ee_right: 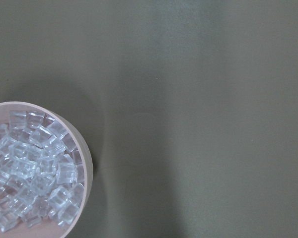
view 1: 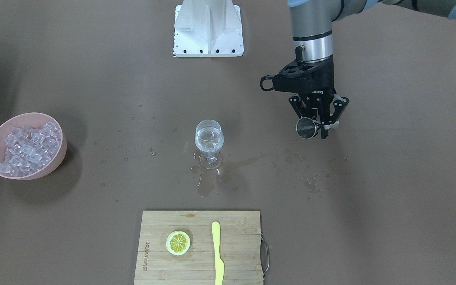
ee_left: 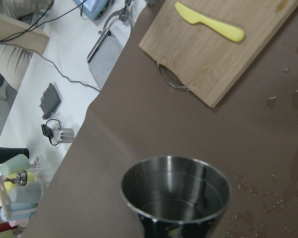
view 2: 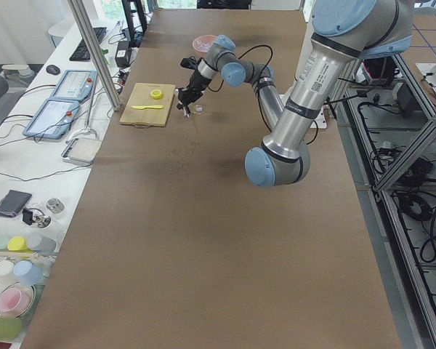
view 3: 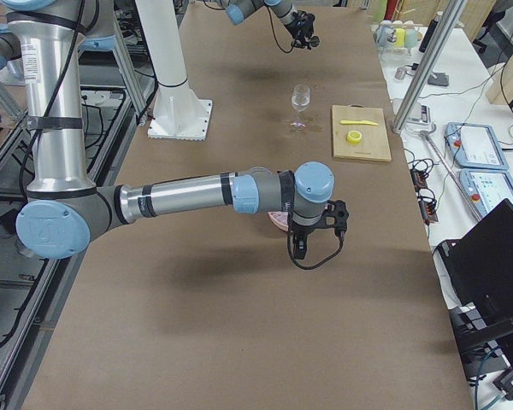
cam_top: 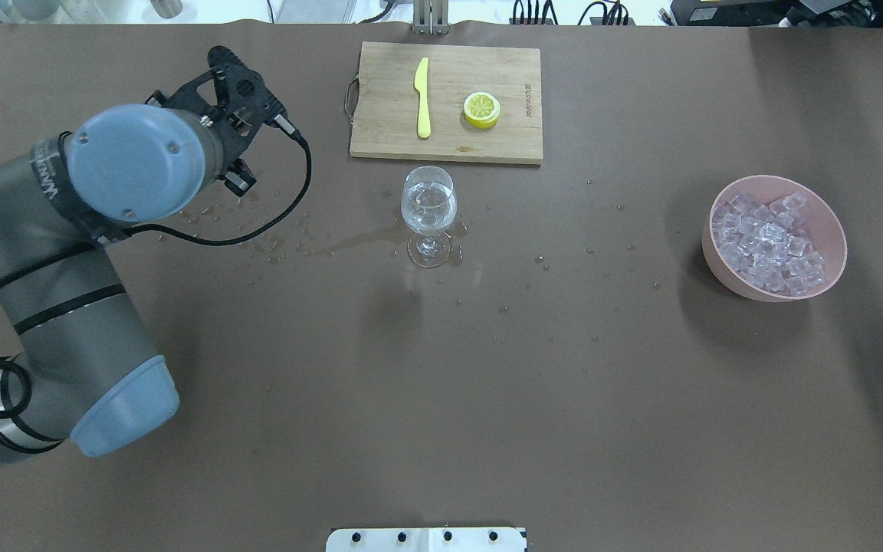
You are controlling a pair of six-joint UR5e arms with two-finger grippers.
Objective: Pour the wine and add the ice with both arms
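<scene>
Plainly, little writing can be read. The pale rectangular bamboo cutting board (view 1: 200,237) carries a burnt-in brand mark along one short edge, too small to spell out. The black two-finger left gripper (view 1: 318,126) bears white lettering on its body (upside down in the front view; part of it looks like ROBOTIQ). Its fingers pinch a small conical stainless-steel cup (view 1: 306,128), held above the brown table (cam_top: 441,383) and tipped so that its mouth faces the front camera.

The wine (view 1: 209,145), a clear liquid, sits in the lower part of a clear stemmed glass (cam_top: 428,207). The glass stands upright mid-table, near the board's long edge and well apart from the cup. A wet puddle (view 1: 206,186) spreads around its foot, with droplets scattered to both sides.

On the board lie a flat yellow plastic knife (view 1: 217,253) and a round yellow lemon slice (view 1: 178,242); the board's metal handle faces the robot's left.

The small transparent ice cubes (cam_top: 767,241) fill a round pink bowl (cam_top: 828,215) on the robot's right, with bare table between it and the glass. The black right gripper (view 3: 301,242) hangs near that bowl; whether it is spread or pressed together cannot be told.
</scene>
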